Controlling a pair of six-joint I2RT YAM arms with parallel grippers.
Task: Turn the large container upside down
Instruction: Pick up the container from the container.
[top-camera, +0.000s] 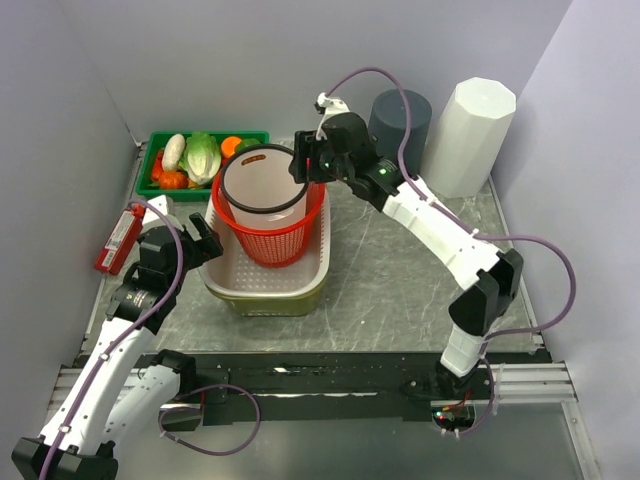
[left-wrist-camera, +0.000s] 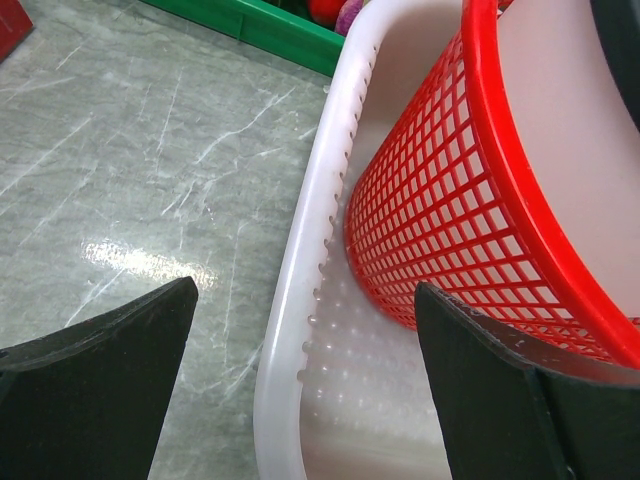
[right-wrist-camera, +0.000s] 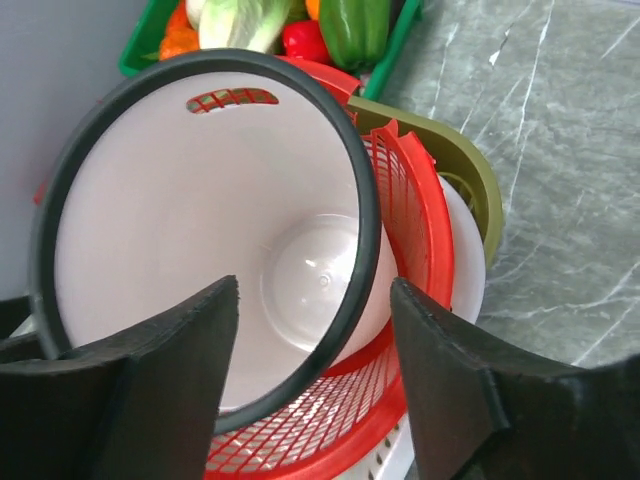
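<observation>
The large container (top-camera: 262, 190), a white tub with a dark rim, stands upright and slightly tilted inside a red mesh basket (top-camera: 278, 243). The basket sits in a white perforated basin (top-camera: 262, 283) stacked on an olive one. My right gripper (top-camera: 300, 165) is open at the tub's far right rim. In the right wrist view the right gripper (right-wrist-camera: 315, 300) straddles the dark rim of the tub (right-wrist-camera: 200, 200), one finger inside and one outside. My left gripper (top-camera: 205, 240) is open at the basin's left side. The left wrist view shows it (left-wrist-camera: 305, 310) astride the basin's rim (left-wrist-camera: 300, 260), beside the red basket (left-wrist-camera: 450, 200).
A green crate of vegetables (top-camera: 200, 158) stands behind the basin. At the back right are a dark grey cylinder (top-camera: 400, 120) and a tall white faceted bin (top-camera: 470, 135). A red flat object (top-camera: 118, 238) lies at the left wall.
</observation>
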